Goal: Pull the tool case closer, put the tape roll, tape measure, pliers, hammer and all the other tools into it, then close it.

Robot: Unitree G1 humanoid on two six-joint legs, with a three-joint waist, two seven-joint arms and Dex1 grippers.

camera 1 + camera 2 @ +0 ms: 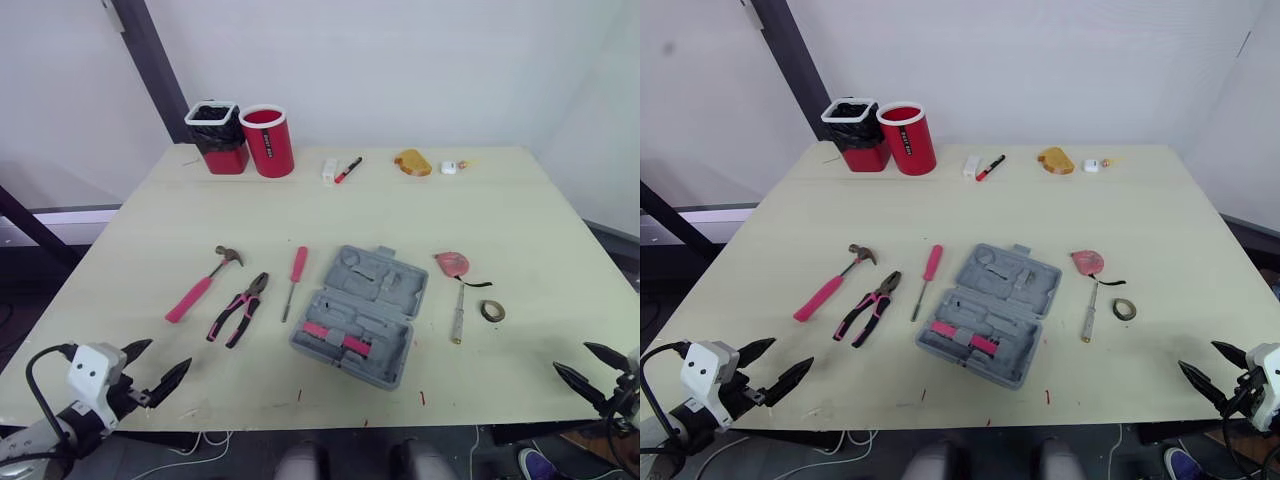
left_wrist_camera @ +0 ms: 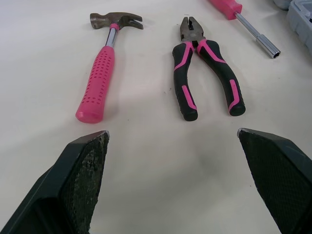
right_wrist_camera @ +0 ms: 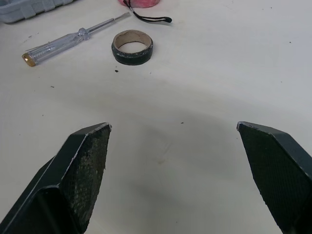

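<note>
1. Left gripper [image 1: 166, 357]: spread wide, holding nothing; poised at the near left corner of the table [image 1: 120, 250], pointed toward hammer and pliers.
2. Right gripper [image 1: 572, 358]: likewise gaping wide and empty; at the near right corner, facing the tape roll.
3. Tool case [image 1: 360, 315]: grey, lying open and flat near the middle of the table, turned at an angle; pink-handled pieces seated in the nearer half; well apart from both grippers.
4. Hammer [image 1: 203, 284]: pink grip, left of the case, head pointing away; furthest left of the tools.
5. Pliers [image 1: 238, 309]: black and pink, just right of the hammer, jaws closed, not touching it.
6. Pink-handled driver [image 1: 293, 281]: between pliers and case, shaft toward the near edge.
7. Tape measure [image 1: 451, 264]: pink, right of the case, black strap trailing to the right.
8. Clear-handled screwdriver [image 1: 458, 312]: just below the tape measure, beside the case.
9. Tape roll [image 1: 491, 311]: dark ring lying flat, just right of the clear screwdriver.
10. Far edge: black-lined square bin [image 1: 217, 137] touching a red cylinder [image 1: 267, 140]; red marker [image 1: 348, 170] and an orange object [image 1: 412, 162] further right.
</note>
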